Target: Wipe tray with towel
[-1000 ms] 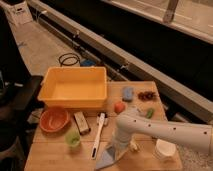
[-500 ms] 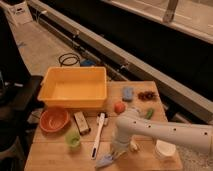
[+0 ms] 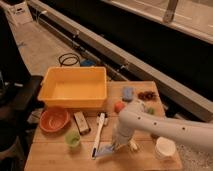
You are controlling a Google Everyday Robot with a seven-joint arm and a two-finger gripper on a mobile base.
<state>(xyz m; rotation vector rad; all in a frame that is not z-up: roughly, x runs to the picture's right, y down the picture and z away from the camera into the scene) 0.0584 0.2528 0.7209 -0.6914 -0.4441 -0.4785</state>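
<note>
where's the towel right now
The towel is held just above the table's near edge, just beside the white-handled brush, with the gripper shut on it, well in front of the tray.

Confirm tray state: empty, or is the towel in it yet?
Empty: the tray shows only bare yellow floor. The towel hangs above the table near its front edge, with the hand lifting it.

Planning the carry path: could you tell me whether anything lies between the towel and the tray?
Yes. The tool is shut on the towel; the white brush lies between it and the tray, a small brown block beside the brush.
</note>
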